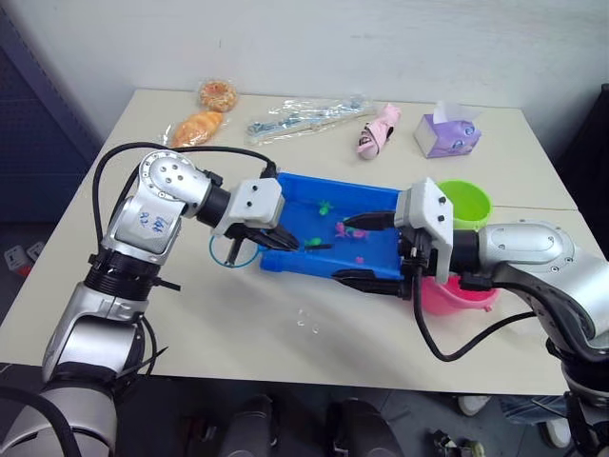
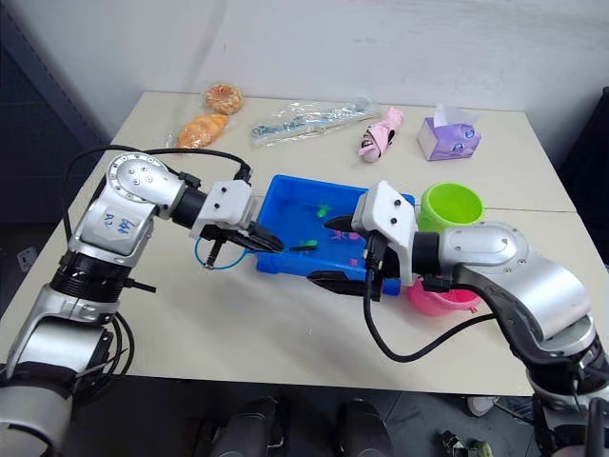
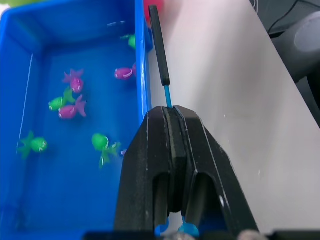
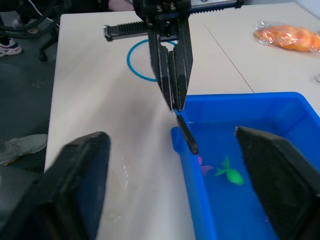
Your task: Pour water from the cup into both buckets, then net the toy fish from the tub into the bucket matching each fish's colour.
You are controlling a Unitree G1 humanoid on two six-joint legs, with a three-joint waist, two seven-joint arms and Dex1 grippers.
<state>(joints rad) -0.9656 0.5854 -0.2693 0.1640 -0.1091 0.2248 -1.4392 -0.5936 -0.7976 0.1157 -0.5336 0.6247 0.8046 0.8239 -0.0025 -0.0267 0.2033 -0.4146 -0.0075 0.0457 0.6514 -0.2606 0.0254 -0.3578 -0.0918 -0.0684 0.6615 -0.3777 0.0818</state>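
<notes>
The blue tub (image 1: 365,190) stands mid-table with water and several small green and pink toy fish (image 3: 100,142) in it. My left gripper (image 1: 288,242) is shut on the thin stick of the net. The net's dark handle (image 3: 159,45) reaches over the tub's near edge. Its light blue hoop (image 4: 129,61) is held up over the table left of the tub. My right gripper (image 1: 360,249) is open, its fingers (image 4: 280,175) spread wide over the tub's near right corner. The green bucket (image 1: 463,203) and the pink bucket (image 1: 461,293) stand right of the tub. The cup is out of view.
At the back of the table lie two bagged pastries (image 1: 195,129), a clear plastic packet (image 1: 304,116), a pink plush toy (image 1: 378,131) and a purple tissue box (image 1: 447,133). Water drops (image 1: 306,319) dot the table in front of the tub.
</notes>
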